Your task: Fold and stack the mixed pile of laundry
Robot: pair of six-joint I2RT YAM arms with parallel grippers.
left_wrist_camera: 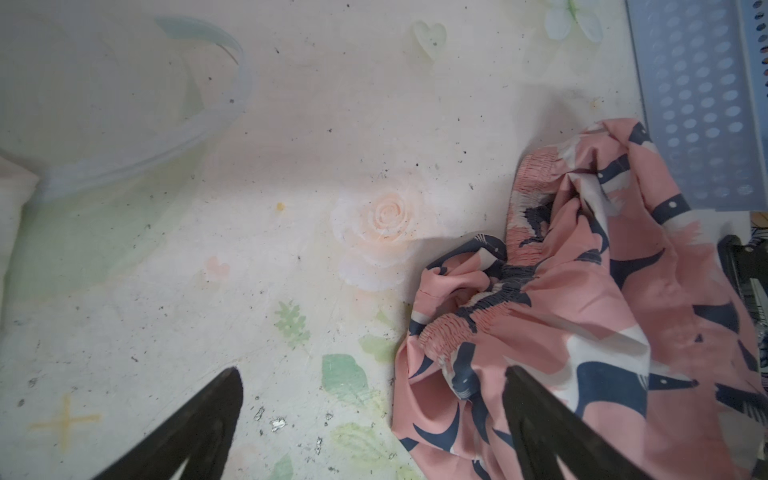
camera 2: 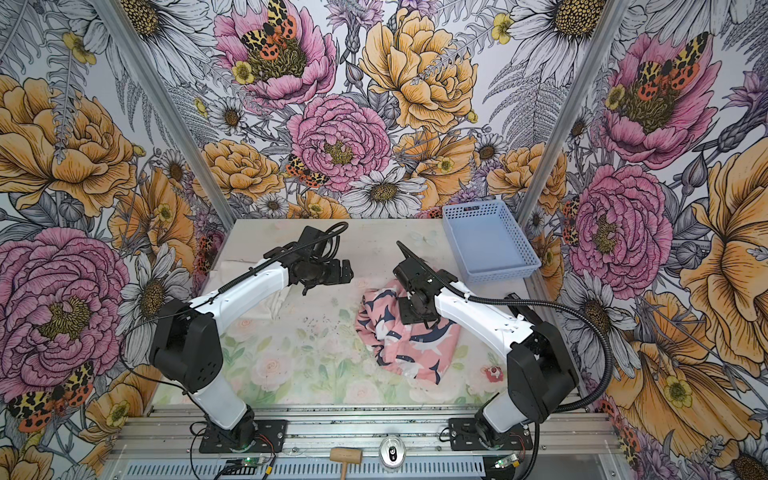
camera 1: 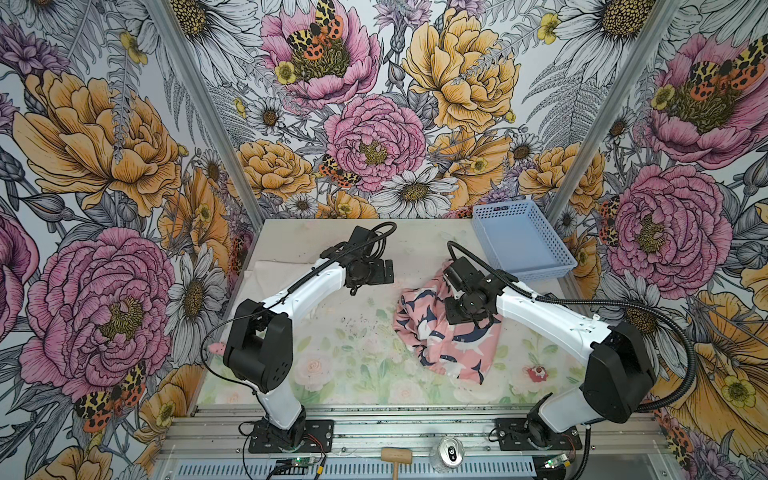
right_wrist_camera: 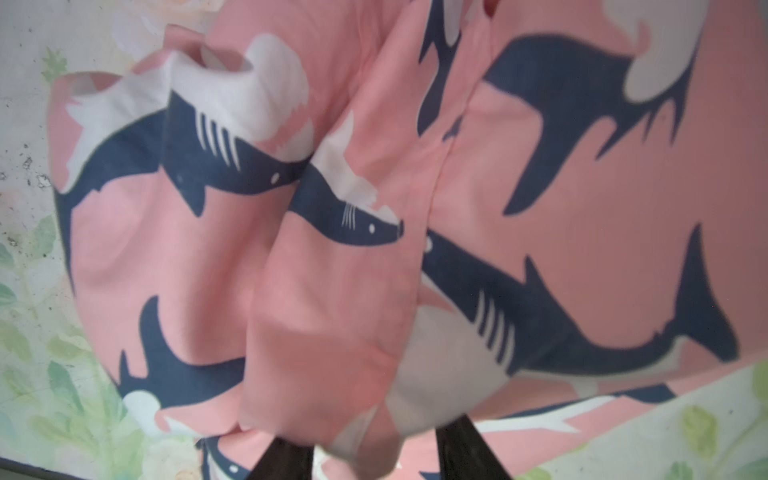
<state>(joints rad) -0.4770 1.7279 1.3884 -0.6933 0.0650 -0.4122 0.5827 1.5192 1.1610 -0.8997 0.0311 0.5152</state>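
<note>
In both top views the pink cloth garment printed with navy sharks [camera 1: 451, 353] is seen crumpled right of centre on the floral tabletop [camera 1: 332, 374], the plain white T-shirt [camera 1: 266, 278] lying at its left edge. The left gripper [left_wrist_camera: 372, 372] is held wide open and empty (over bare table); a fold of pink cloth seems pinched between the narrowed fingers of the right gripper [right_wrist_camera: 374, 440].

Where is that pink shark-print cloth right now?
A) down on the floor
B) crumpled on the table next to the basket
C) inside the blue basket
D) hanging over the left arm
B: in both top views the pink garment lies bunched on the table, just outside the blue basket.
</note>
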